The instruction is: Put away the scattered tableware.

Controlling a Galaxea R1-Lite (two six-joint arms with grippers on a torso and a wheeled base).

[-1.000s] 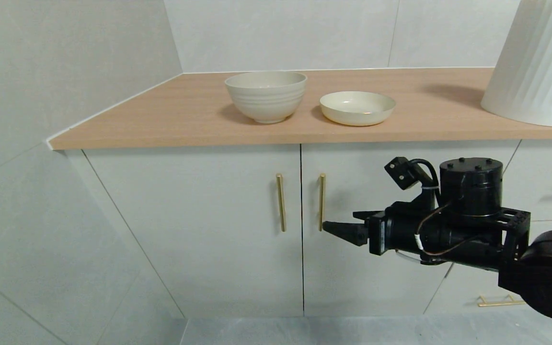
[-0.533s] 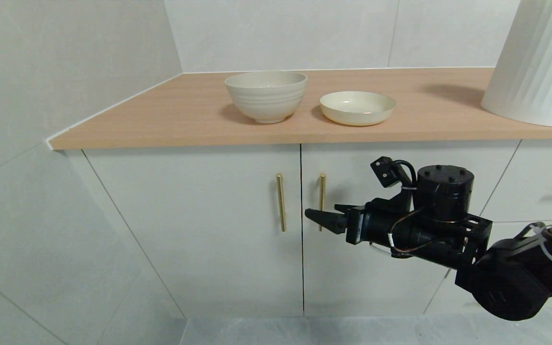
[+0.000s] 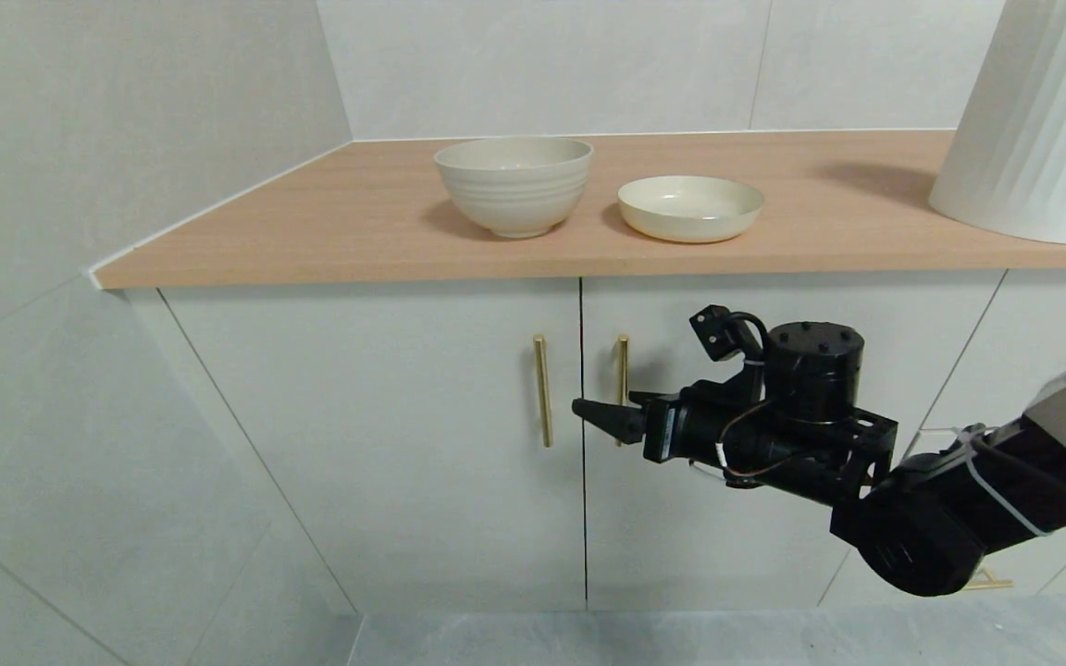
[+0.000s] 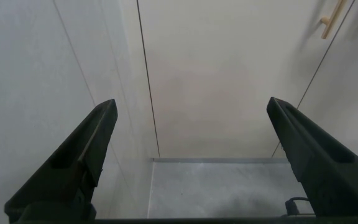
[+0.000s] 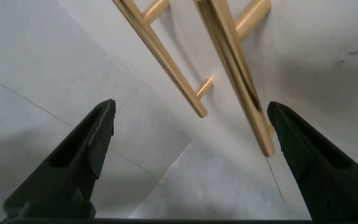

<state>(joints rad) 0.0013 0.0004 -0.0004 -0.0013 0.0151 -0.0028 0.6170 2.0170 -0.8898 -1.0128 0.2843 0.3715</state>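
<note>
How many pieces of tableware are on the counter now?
2. A deep ribbed bowl sits on the counter, and a shallow dish sits just right of it, not touching. The cabinets below are shut, so any inside are hidden.

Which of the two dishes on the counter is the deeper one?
The ribbed bowl, on the robot's left of the pair. It has tall, steep sides, while the shallow dish beside it is low and wide.
</note>
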